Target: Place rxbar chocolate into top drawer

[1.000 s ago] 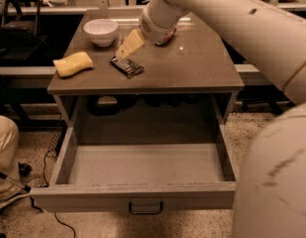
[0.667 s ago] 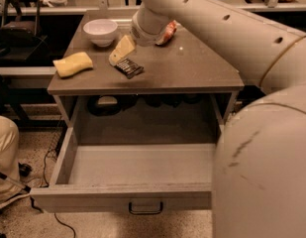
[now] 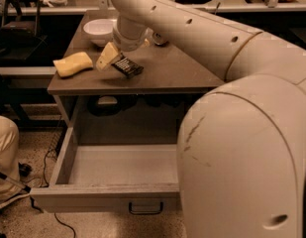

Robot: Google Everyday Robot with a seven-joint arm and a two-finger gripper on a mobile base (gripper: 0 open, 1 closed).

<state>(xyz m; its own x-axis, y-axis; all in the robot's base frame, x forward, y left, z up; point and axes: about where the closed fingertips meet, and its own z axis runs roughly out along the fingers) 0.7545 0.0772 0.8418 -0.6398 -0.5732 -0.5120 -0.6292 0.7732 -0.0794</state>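
Observation:
The rxbar chocolate (image 3: pixel 127 66), a small black-wrapped bar, lies on the brown cabinet top (image 3: pixel 167 73) near its front middle. My gripper (image 3: pixel 109 58) hangs from the pale arm and is down at the bar's left end, touching or nearly touching it. The top drawer (image 3: pixel 103 197) is pulled wide open below the cabinet top. Its grey inside is bare, and its dark handle (image 3: pixel 145 209) shows on the front panel.
A yellow sponge (image 3: pixel 73 64) lies left of the bar. A white bowl (image 3: pixel 99 29) stands behind it. A round object (image 3: pixel 160 37) is partly hidden behind the arm. My arm's big pale body (image 3: pixel 241 148) fills the right side. A person's leg (image 3: pixel 4 152) is at the left.
My arm has swung left, so the gripper has moved from the bar's right side to its left end. The arm now covers more of the right of the view. The bar has stayed put.

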